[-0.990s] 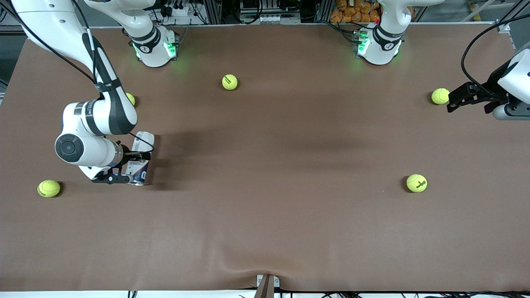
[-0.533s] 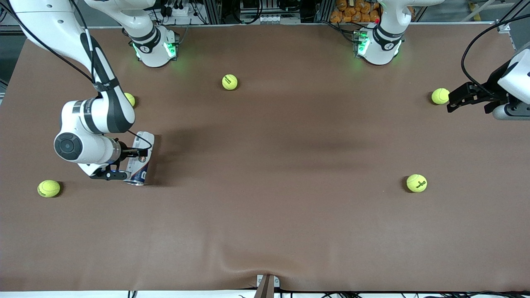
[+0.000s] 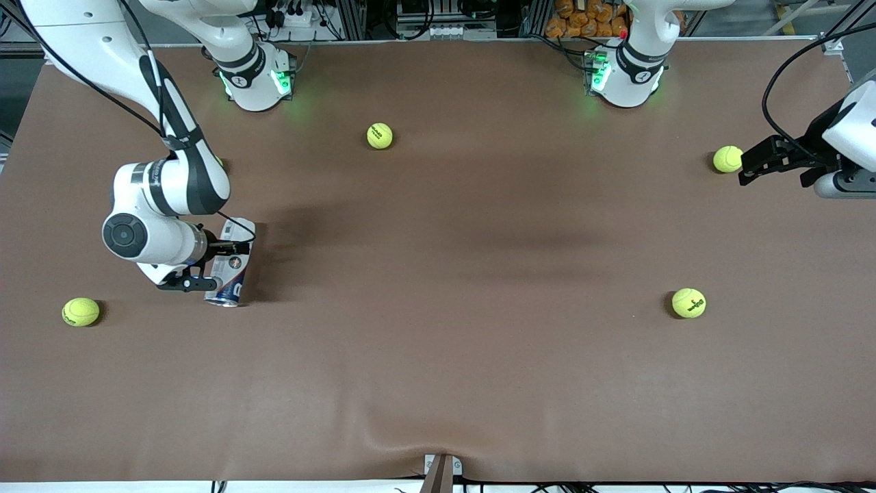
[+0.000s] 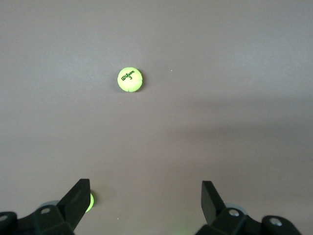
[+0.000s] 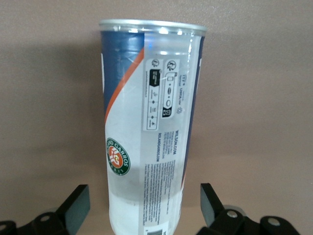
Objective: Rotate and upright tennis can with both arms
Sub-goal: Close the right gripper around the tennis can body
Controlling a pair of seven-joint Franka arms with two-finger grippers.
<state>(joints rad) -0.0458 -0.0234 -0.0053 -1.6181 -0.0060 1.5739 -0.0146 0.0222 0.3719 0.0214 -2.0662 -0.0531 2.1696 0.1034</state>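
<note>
Five tennis balls (image 3: 380, 135) scattered on brown table (image 3: 445, 342); well apart

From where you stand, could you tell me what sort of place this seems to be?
Most likely a robotics lab test bench. Two white arms are bolted along one edge of a brown-covered table, tennis balls are scattered over it, a tennis can lies on its side, and aluminium framing and cabling line the base edge.

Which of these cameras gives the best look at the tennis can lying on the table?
The right wrist view: the tennis can fills the picture, its label readable, between the open fingers of the right gripper. The front view shows it small, lying on the table and partly hidden by the right arm. The left wrist view does not show it.
</note>
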